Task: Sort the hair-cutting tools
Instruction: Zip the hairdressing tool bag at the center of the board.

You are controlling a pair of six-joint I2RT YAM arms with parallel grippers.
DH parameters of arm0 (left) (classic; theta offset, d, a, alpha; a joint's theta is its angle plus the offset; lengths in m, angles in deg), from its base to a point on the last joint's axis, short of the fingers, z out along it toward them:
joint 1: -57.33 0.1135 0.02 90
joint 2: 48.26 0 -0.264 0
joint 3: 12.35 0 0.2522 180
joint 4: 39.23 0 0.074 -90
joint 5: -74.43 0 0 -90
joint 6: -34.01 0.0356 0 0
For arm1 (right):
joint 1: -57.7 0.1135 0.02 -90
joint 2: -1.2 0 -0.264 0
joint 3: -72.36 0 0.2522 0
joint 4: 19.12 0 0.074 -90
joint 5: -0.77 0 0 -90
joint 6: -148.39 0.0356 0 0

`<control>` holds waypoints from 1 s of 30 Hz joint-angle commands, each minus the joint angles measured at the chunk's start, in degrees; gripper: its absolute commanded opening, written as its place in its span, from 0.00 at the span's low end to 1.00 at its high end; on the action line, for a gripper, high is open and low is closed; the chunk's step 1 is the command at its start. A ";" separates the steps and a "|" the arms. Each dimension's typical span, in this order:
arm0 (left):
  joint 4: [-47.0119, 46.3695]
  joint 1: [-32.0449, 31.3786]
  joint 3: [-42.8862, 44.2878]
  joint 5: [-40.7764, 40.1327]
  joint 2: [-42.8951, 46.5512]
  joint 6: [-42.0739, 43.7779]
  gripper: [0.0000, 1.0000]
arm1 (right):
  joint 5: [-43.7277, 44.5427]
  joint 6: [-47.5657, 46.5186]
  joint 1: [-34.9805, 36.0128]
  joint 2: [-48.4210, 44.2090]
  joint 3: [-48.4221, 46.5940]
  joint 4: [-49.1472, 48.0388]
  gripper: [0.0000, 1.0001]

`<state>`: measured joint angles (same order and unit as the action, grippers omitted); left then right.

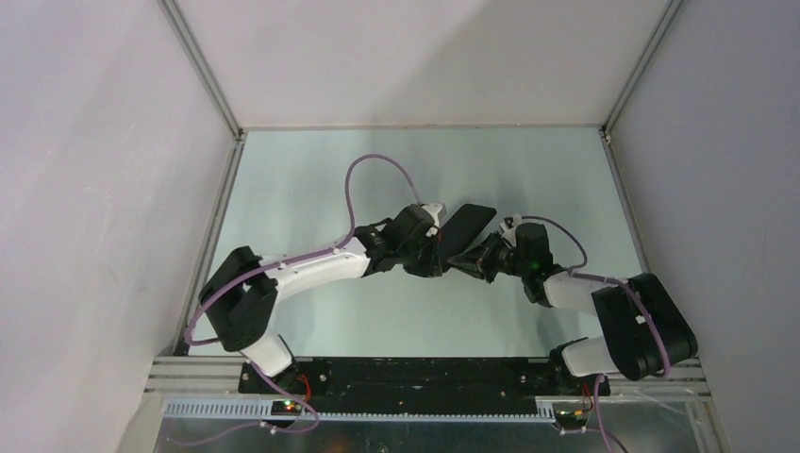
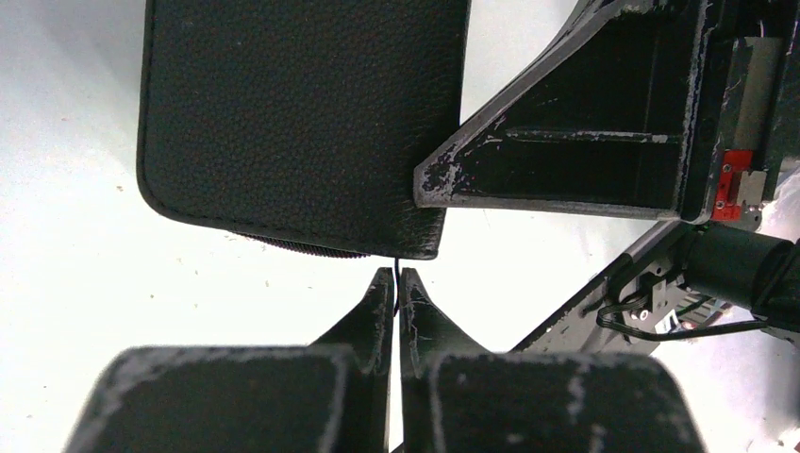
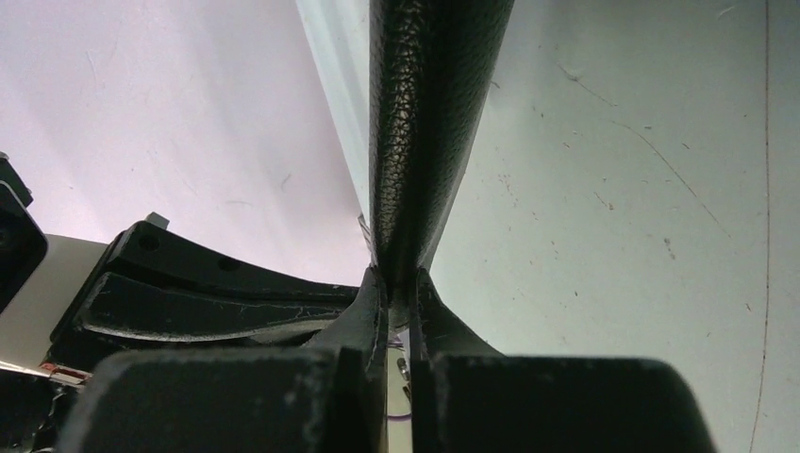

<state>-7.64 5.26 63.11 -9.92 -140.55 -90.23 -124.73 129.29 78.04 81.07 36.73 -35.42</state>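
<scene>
The black zip case (image 1: 469,224) is held tilted above the table's middle, between both grippers. My left gripper (image 1: 440,247) is shut on a thin black zip pull (image 2: 397,264) at the case's lower corner (image 2: 302,113). My right gripper (image 1: 470,258) is shut on the case's edge (image 3: 425,123), jaws pinching the leather (image 3: 398,281). The right gripper's finger (image 2: 566,142) shows beside the case in the left wrist view. The scissors and combs are out of view.
The pale green table (image 1: 311,189) is boxed by white walls on the left, back and right, with metal rails along its edges (image 1: 219,198). Purple cables loop over both arms (image 1: 377,162). The left gripper's body (image 3: 189,302) lies close to the right fingers.
</scene>
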 commanded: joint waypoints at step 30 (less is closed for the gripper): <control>12.38 9.97 -5.95 -15.61 8.84 6.17 0.00 | -0.66 -13.18 -3.72 -16.60 -2.26 16.79 0.44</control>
<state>-0.93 14.11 58.10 -18.73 -136.25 -86.43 -128.93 121.61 72.73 67.28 36.71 -20.76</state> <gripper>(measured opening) 0.005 0.356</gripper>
